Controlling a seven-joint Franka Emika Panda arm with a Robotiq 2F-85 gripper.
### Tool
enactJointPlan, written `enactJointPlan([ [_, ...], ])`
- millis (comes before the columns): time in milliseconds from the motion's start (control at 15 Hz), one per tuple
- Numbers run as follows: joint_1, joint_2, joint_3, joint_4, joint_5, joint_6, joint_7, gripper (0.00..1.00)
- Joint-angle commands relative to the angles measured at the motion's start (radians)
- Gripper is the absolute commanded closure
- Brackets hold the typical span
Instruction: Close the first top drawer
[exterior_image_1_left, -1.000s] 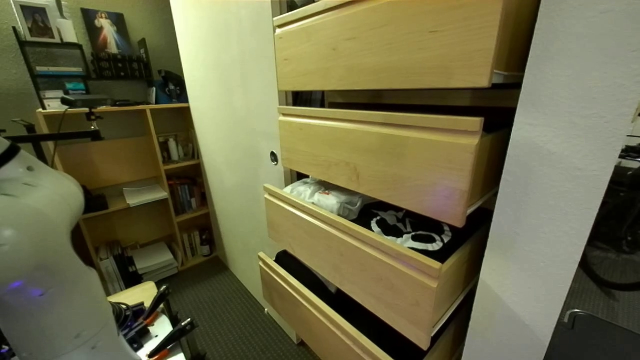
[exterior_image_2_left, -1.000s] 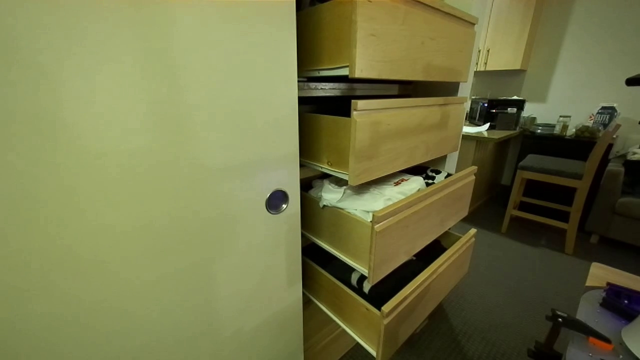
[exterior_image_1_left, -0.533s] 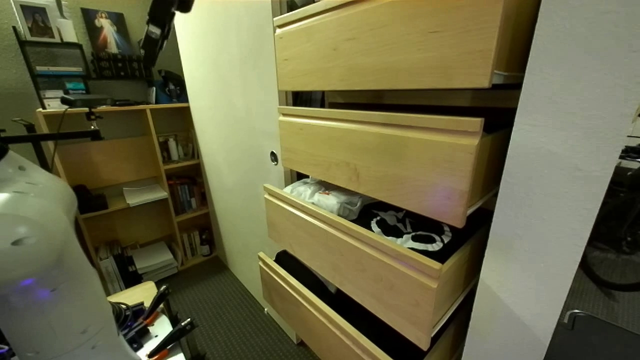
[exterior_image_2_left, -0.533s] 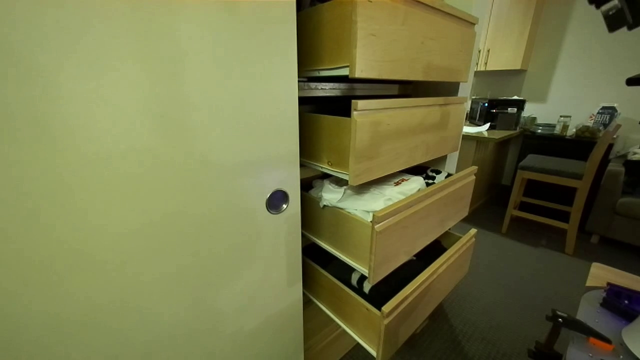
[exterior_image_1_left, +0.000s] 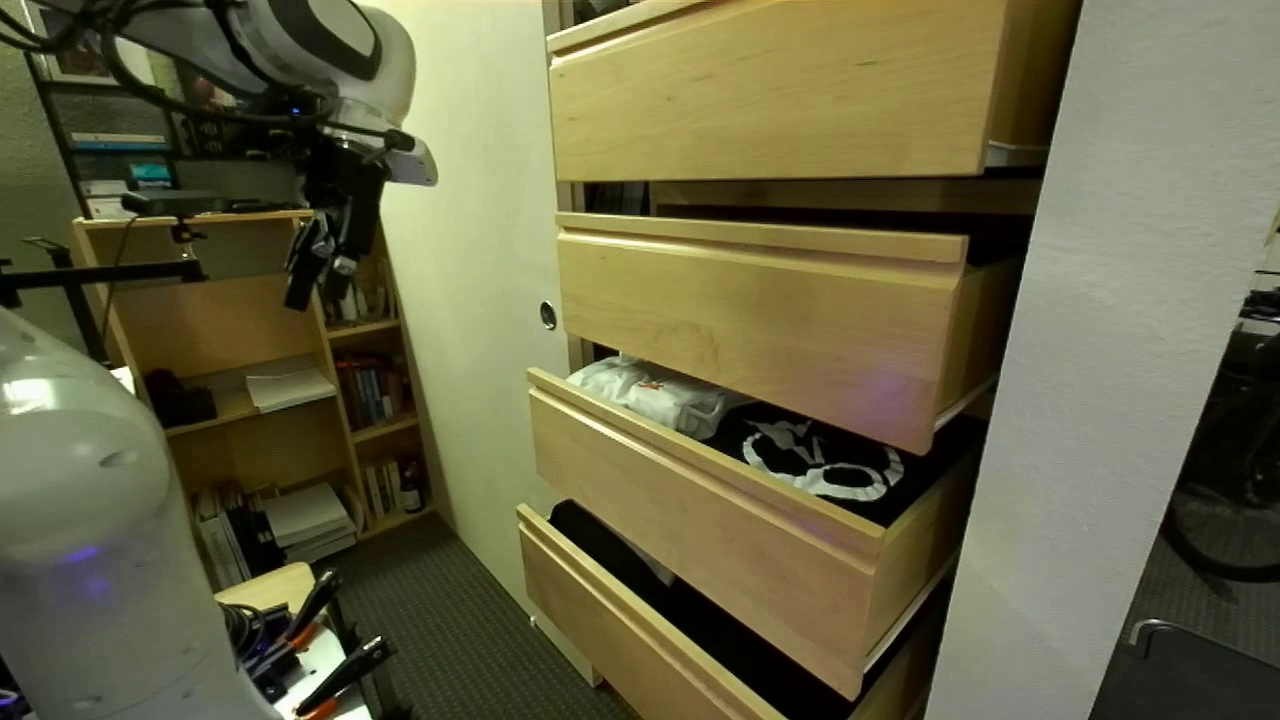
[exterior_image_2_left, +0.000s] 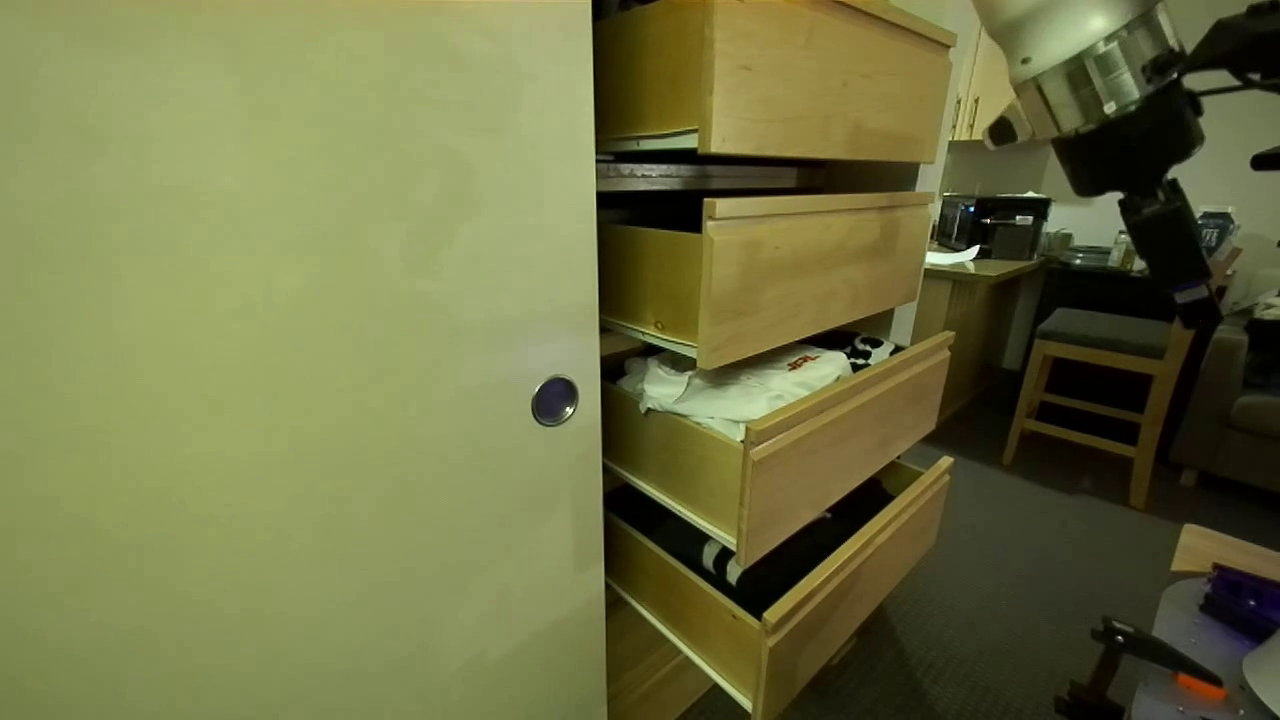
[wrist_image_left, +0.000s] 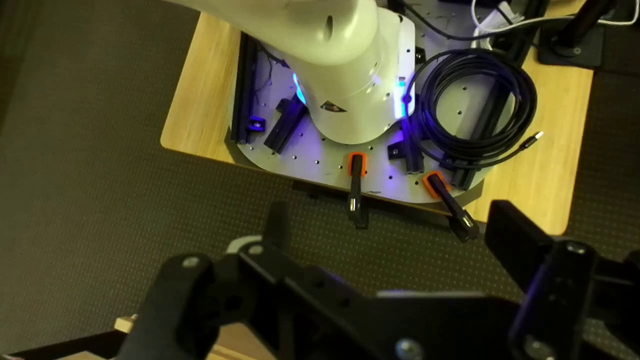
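In an exterior view the gripper (exterior_image_1_left: 318, 282) hangs pointing down at the upper left, in front of the bookcase (exterior_image_1_left: 210, 330), while the top drawer (exterior_image_1_left: 775, 95) stands pulled out from top centre to upper right. In an exterior view with the chair (exterior_image_2_left: 1100, 335) at right, the gripper hangs at the upper right, well apart from the top drawer, which juts out right of top centre. In the wrist view the jaws are released, spread wide across the lower half, a clamp (wrist_image_left: 355, 190) visible between them
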Motion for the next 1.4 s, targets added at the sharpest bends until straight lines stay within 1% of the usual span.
enactJointPlan([
  [0,0.012,0.005,-0.007,0.003,-0.002,-0.002,0.007,0.00],
  [267,0.005,0.004,-0.023,0.039,-0.002,-0.007,0.005,0.00],
  [600,0.005,0.002,-0.022,0.038,-0.002,-0.008,0.006,0.00],
  [800,0.001,-0.010,-0.027,0.031,0.013,0.017,0.018,0.00],
  [867,-0.051,-0.013,-0.090,0.173,0.012,-0.184,0.038,0.00],
  [933,-0.062,-0.010,-0.098,0.193,0.013,-0.225,0.054,0.00],
  [1000,-0.086,0.000,-0.115,0.250,0.014,-0.298,0.067,0.00],
  [1267,-0.205,0.059,-0.201,0.546,0.028,-0.568,0.105,0.00],
  [1333,-0.171,0.003,-0.172,0.418,0.002,-0.472,0.050,0.00],
])
